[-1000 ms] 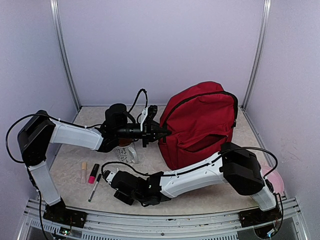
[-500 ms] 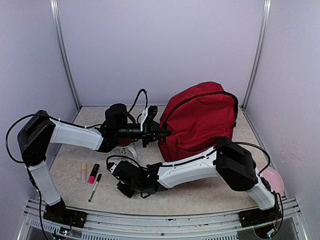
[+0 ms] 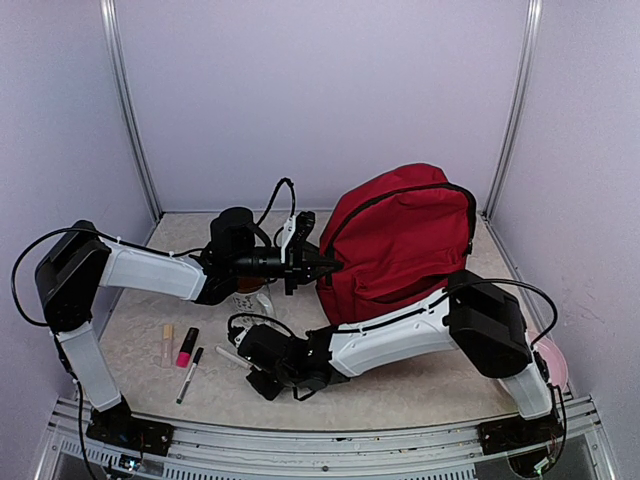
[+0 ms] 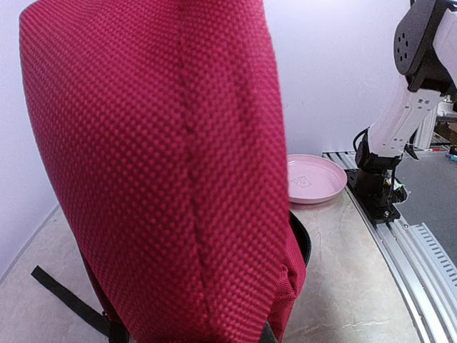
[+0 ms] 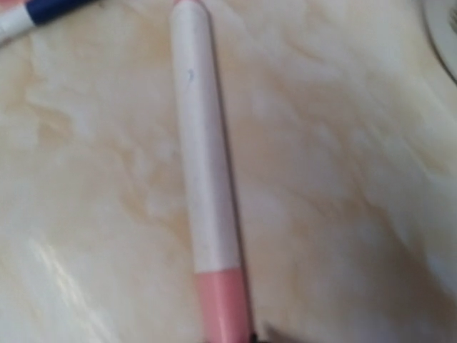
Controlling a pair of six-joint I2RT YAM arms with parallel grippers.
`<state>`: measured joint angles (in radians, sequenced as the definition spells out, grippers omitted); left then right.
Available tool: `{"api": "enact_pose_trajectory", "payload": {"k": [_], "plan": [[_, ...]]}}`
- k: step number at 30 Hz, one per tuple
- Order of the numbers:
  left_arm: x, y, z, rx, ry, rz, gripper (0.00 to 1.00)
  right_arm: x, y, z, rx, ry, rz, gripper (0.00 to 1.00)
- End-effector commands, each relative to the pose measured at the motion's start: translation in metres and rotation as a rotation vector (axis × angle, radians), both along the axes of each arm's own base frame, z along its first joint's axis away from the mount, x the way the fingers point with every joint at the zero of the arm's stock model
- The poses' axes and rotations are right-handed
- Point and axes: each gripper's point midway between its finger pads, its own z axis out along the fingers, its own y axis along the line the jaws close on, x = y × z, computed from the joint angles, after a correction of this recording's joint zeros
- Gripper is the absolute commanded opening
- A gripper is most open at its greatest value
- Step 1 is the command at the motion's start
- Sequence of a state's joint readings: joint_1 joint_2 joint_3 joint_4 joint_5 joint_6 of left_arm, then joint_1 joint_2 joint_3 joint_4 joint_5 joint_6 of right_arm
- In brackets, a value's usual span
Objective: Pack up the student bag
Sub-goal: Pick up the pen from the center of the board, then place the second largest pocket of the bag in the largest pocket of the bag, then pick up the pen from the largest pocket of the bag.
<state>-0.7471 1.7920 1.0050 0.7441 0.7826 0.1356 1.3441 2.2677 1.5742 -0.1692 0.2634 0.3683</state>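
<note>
The student bag (image 3: pixel 400 240) — dark red fabric, black zip — stands upright at the rear right of the surface (image 3: pixel 420 390), its base cut off by the right arm (image 3: pixel 400 340). Left tool (image 3: pixel 325 265): clenched at the bag's left edge; grip on fabric not discernible. Right tool (image 3: pixel 243 357): low over a pink-tipped white pen (image 5: pixel 203 186) — its jaws are shut.
</note>
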Motion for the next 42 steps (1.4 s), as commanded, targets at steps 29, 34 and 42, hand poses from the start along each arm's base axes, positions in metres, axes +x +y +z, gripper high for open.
{"api": "enact_pose_trajectory", "payload": {"k": [29, 34, 42], "plan": [[-0.009, -0.004, 0.009, -0.001, -0.037, -0.023, 0.0, -0.073, -0.16, -0.038, -0.65, 0.287, 0.188, 0.35], [-0.01, -0.004, 0.009, 0.0, -0.039, -0.026, 0.0, -0.069, -0.159, -0.039, -0.637, 0.281, 0.196, 0.08], [-0.009, -0.004, 0.009, -0.001, -0.039, -0.022, 0.0, -0.063, -0.144, -0.003, -0.544, 0.216, 0.237, 0.0]]}}
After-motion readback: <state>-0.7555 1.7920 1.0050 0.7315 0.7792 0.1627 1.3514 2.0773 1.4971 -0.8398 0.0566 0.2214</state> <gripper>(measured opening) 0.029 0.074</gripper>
